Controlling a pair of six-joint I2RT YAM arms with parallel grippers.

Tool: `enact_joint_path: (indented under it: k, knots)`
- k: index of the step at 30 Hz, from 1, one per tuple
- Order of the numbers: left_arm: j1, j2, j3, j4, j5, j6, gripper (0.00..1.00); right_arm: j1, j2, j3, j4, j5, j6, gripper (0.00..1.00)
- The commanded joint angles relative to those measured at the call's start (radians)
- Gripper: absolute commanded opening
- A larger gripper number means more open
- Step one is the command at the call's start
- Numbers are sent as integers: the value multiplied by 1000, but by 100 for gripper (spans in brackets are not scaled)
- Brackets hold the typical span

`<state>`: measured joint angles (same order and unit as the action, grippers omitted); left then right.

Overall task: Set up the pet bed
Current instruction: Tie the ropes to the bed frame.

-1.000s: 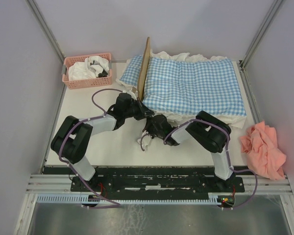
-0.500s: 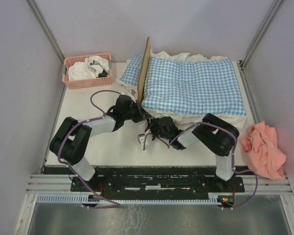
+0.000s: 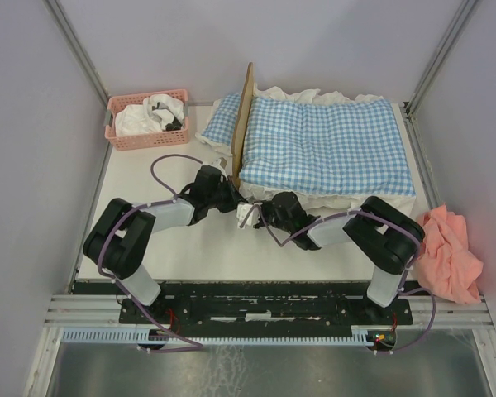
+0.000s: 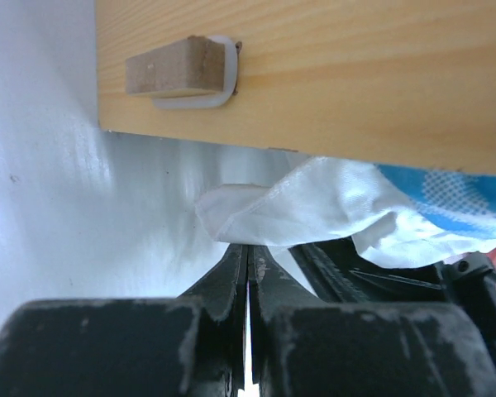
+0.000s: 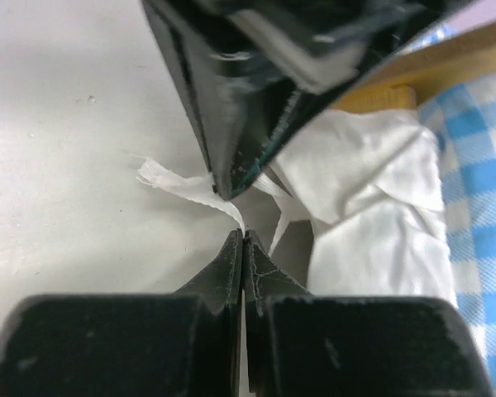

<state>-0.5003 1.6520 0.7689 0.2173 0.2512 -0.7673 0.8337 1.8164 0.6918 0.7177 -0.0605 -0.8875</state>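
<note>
The pet bed stands at the back middle, with its light-wood headboard (image 3: 245,116) upright. The blue-white gingham bedding (image 3: 326,145) covers the rest of the bed. My left gripper (image 3: 236,201) and right gripper (image 3: 258,212) meet at the bed's near-left corner. In the left wrist view, the left gripper (image 4: 248,246) is shut on the bedding's white fabric (image 4: 314,211), just below the wooden frame (image 4: 331,74). In the right wrist view, the right gripper (image 5: 243,236) is shut on a thin white tie (image 5: 182,184). That tie runs up to the left gripper's fingertips (image 5: 231,178).
A pink basket (image 3: 147,119) with white and dark cloth sits at the back left. A crumpled pink cloth (image 3: 446,248) lies at the right table edge. The white ruffle (image 5: 372,215) hangs beside the right gripper. A felt pad (image 4: 178,66) is fixed under the frame.
My right gripper has moved up and right toward the bed corner, lifting the white tie off the table. Its elbow has swung right. The left gripper has moved down.
</note>
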Motion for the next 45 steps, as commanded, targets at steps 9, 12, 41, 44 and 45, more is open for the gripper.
enact_joint_path:
  k: [9, 12, 41, 44, 45]
  knots:
    - [3, -24, -12, 5, -99, 140, 3, -5, -140, 14, -145, 47, 648, 2]
    - [3, -7, -18, 6, -110, 154, 3, -6, -160, -19, -94, 68, 734, 2]
    - [3, 68, -54, 16, -115, 102, 3, -39, -63, -19, 89, 117, 1279, 2]
    - [4, 67, -50, -16, -128, 93, 6, -39, -61, -17, 82, 80, 1200, 2]
    - [4, 59, -51, -28, -136, 86, 9, -39, -63, -14, 72, 77, 1185, 2]
